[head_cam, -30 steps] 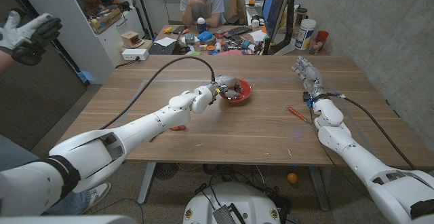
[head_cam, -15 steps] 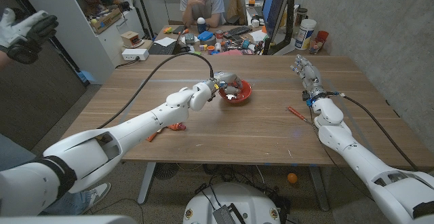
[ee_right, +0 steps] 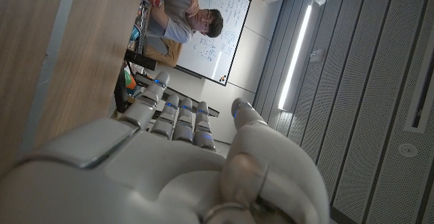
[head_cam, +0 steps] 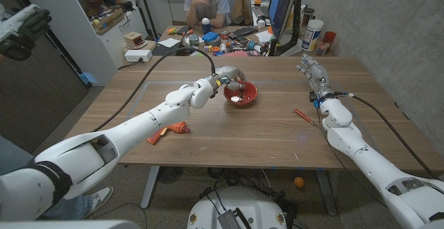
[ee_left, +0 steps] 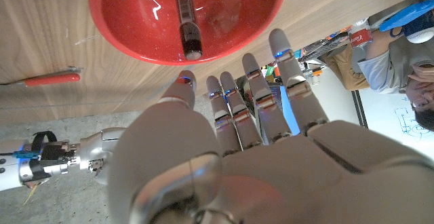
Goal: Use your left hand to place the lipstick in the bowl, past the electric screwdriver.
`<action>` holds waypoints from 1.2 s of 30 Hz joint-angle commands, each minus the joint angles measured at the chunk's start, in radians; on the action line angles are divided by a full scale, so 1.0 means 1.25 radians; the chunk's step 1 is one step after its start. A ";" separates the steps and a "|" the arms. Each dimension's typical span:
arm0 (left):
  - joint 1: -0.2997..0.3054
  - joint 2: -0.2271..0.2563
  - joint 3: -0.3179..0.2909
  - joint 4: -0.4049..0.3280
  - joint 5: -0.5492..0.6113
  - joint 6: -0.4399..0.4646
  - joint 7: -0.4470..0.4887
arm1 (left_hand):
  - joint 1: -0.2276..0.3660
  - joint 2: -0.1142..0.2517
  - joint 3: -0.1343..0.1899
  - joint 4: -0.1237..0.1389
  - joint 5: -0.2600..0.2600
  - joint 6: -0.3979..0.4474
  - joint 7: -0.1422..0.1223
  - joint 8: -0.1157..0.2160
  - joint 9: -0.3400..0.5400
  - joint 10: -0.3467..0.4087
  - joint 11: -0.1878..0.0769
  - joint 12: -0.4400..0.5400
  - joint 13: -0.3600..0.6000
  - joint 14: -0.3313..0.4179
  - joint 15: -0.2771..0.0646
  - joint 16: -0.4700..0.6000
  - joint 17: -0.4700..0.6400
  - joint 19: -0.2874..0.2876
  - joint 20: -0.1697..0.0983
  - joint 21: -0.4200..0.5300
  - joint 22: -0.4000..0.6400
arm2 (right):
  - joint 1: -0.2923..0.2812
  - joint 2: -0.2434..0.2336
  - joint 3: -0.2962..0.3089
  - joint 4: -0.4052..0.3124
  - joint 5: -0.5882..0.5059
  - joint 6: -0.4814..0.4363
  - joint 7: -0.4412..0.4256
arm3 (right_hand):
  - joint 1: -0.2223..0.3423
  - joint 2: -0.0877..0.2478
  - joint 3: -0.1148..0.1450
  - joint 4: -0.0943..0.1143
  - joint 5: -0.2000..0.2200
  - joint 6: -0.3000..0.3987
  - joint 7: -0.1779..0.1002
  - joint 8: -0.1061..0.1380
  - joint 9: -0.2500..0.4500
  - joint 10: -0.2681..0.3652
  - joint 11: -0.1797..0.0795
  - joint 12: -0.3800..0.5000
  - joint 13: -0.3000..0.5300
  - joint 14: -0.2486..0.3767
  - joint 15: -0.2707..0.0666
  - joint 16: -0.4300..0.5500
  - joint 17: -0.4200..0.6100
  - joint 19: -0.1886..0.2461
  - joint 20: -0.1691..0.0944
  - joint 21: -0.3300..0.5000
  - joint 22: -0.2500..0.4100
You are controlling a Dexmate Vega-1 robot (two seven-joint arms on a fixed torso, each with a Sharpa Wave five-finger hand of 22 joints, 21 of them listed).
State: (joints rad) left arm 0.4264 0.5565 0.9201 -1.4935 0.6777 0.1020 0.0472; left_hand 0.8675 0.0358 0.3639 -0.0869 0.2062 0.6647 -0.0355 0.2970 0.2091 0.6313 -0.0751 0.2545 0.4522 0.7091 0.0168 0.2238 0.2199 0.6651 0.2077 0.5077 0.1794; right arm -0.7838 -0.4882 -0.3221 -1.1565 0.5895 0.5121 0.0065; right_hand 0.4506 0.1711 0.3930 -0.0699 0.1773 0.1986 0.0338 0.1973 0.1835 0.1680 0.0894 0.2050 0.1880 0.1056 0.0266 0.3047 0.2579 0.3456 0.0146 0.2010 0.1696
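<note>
The red bowl [head_cam: 249, 98] [ee_left: 135, 13] stands mid-table, and the dark lipstick [ee_left: 187, 20] lies inside it. My left hand [head_cam: 227, 75] [ee_left: 258, 136] hovers just behind the bowl's rim on its left side, fingers partly bent, holding nothing. The orange electric screwdriver [head_cam: 170, 130] lies on the table nearer the front edge, beside my left forearm. My right hand [head_cam: 311, 70] [ee_right: 183, 156] stands at the table's right side with straight fingers, holding nothing.
A small red-handled screwdriver [head_cam: 303, 115] [ee_left: 44, 80] lies right of the bowl, near my right wrist. A black cable [head_cam: 156, 71] arcs over the table to my left arm. A person [head_cam: 206, 0] sits behind a cluttered desk. A gloved hand [head_cam: 21, 28] shows at far left.
My left hand has lifted out of the bowl, leaving the lipstick inside. The forearm has shifted and uncovered the orange electric screwdriver. The right arm is unchanged.
</note>
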 commanded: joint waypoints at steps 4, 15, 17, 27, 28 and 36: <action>0.057 0.048 -0.114 -0.114 -0.075 0.011 0.044 | -0.010 0.001 0.002 -0.005 0.001 0.005 0.005 -0.002 0.002 0.007 0.000 -0.003 0.004 -0.001 0.001 0.000 0.002 -0.005 0.003 -0.004 0.001 | -0.029 -0.027 -0.003 -0.097 -0.033 -0.031 -0.040 | -0.001 -0.006 -0.005 -0.001 0.000 0.007 -0.002 0.002 0.005 0.006 0.003 0.003 0.004 0.005 0.001 0.001 0.002 -0.001 0.004 0.000 0.003; 0.172 0.087 -0.267 -0.226 -0.245 -0.002 0.116 | -0.047 0.005 -0.010 0.010 -0.002 0.002 0.013 -0.009 0.002 -0.003 0.015 -0.008 0.005 -0.011 0.016 -0.002 0.005 -0.006 0.006 -0.010 0.002 | -0.046 -0.051 -0.004 -0.165 -0.053 -0.061 -0.057 | -0.001 -0.006 -0.006 -0.002 0.000 0.005 -0.002 0.001 0.005 0.005 0.005 0.002 0.004 0.001 0.002 -0.001 0.002 -0.001 -0.002 0.000 0.003; 0.199 0.093 -0.300 -0.241 -0.288 -0.007 0.128 | -0.061 0.007 -0.014 0.016 -0.003 0.001 0.019 -0.011 0.002 -0.008 0.016 -0.009 0.006 -0.017 0.023 -0.004 0.005 -0.008 0.006 -0.013 0.002 | -0.050 -0.055 -0.004 -0.176 -0.055 -0.067 -0.059 | -0.001 -0.005 -0.006 -0.002 0.000 0.005 -0.001 0.000 0.005 0.005 0.005 0.002 0.004 0.000 0.003 -0.002 0.002 -0.001 -0.002 -0.001 0.003; 0.304 0.108 -0.467 -0.201 -0.590 -0.139 0.125 | -0.172 0.031 -0.042 0.068 -0.011 -0.042 0.045 -0.046 0.004 -0.044 0.054 -0.023 0.001 -0.028 0.030 -0.002 0.012 -0.017 0.007 -0.036 0.003 | -0.063 -0.044 -0.013 -0.235 -0.098 -0.079 -0.112 | -0.001 -0.005 -0.007 -0.002 0.000 0.003 -0.001 -0.001 0.005 0.004 0.005 0.001 0.004 0.000 0.003 -0.002 0.002 -0.001 -0.001 -0.001 0.002; 0.309 0.109 -0.479 -0.190 -0.618 -0.156 0.118 | -0.183 0.033 -0.044 0.073 -0.012 -0.048 0.048 -0.051 0.004 -0.048 0.056 -0.024 0.000 -0.041 0.035 -0.006 0.014 -0.020 0.007 -0.039 0.003 | -0.067 -0.045 -0.014 -0.244 -0.109 -0.080 -0.121 | -0.001 -0.005 -0.007 -0.002 0.000 0.003 -0.001 -0.001 0.005 0.004 0.005 0.001 0.004 0.001 0.003 -0.002 0.002 -0.001 -0.001 -0.001 0.002; 0.325 0.125 -0.522 -0.117 -0.749 -0.249 0.061 | -0.237 0.031 -0.054 0.083 -0.013 -0.089 0.061 -0.075 0.002 -0.107 0.077 -0.042 -0.010 -0.159 0.068 -0.034 0.012 -0.077 0.008 -0.082 0.004 | -0.114 -0.042 -0.016 -0.339 -0.169 -0.127 -0.217 | -0.004 -0.007 -0.010 -0.001 0.000 0.003 0.000 -0.001 0.005 0.006 0.006 0.001 0.005 0.006 0.001 -0.001 0.002 0.004 0.004 0.001 0.002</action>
State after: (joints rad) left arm 0.7732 0.6872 0.3776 -1.7224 -0.0018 -0.0587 0.1846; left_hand 0.5869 0.0790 0.2963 0.0114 0.1907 0.5685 0.0408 0.2125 0.2090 0.5185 0.0153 0.2074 0.4429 0.5548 0.0873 0.1916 0.2350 0.5928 0.2171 0.4223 0.1792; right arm -0.8702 -0.5439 -0.3359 -1.4526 0.4611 0.4092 -0.1469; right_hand 0.4504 0.1709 0.3864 -0.0716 0.1772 0.1985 0.0340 0.1973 0.1886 0.1679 0.0894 0.2050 0.1880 0.1055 0.0266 0.3047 0.2578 0.3456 0.0144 0.2010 0.1696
